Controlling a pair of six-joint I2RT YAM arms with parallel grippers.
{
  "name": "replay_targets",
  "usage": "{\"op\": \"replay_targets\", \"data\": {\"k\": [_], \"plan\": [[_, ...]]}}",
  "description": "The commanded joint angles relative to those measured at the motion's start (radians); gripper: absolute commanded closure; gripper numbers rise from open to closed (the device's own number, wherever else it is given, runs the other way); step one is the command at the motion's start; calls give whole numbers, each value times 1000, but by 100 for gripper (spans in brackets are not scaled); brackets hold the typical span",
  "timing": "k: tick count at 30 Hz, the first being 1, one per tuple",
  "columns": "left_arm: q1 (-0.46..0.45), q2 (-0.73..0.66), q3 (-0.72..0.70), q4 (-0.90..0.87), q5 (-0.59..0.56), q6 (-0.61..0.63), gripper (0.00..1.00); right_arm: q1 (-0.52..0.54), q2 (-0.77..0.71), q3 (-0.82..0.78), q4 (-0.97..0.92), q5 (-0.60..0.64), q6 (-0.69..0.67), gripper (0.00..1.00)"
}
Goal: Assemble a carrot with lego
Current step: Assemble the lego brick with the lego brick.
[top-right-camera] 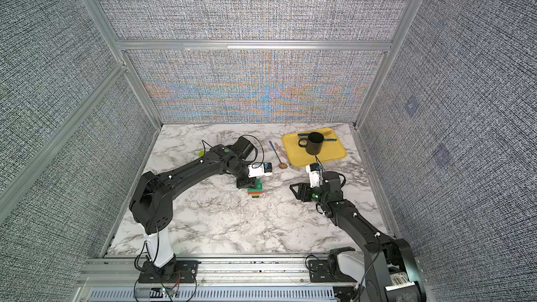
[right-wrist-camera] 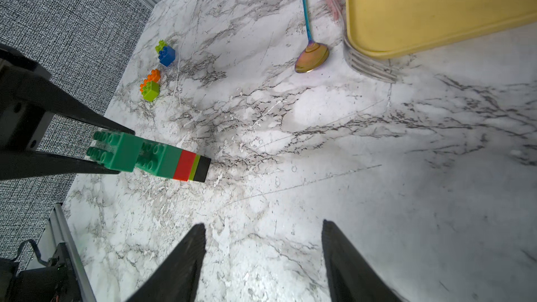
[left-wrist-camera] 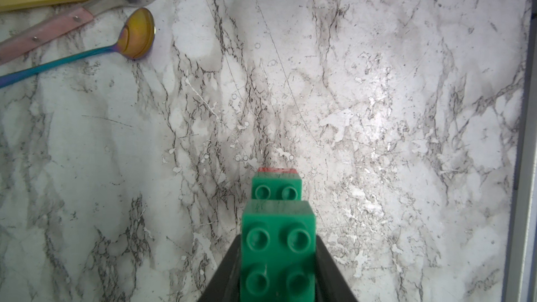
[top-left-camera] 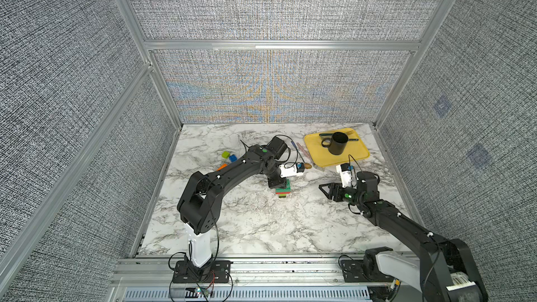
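Green brick (left-wrist-camera: 278, 251) (clamped) in left claw (right-wrist-camera: 124, 152).

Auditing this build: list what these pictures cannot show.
Carrot's lower layers: left wrist view; only green and a red sliver show past the dark green brick in the left jaws.
Loose bricks: in a top view, left arm hides all but a lime corner.
Cutlery on yellow tray: in both top views, black mug blocks its middle.
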Motion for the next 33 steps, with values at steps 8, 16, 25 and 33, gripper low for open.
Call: {"op": "replay_targets", "data": {"k": [8,16,25,33], "plan": [[-2,43,22,-22,1,14,74,0,17,-5,26,8,5,35],[-1,69,20,-20,11,3,74,0,24,-9,32,8,6,35],[-1,86,9,-28,-4,11,74,0,38,-13,43,7,8,35],[-1,97,-21,-56,-52,9,80,1,45,-18,52,7,12,35]]}}
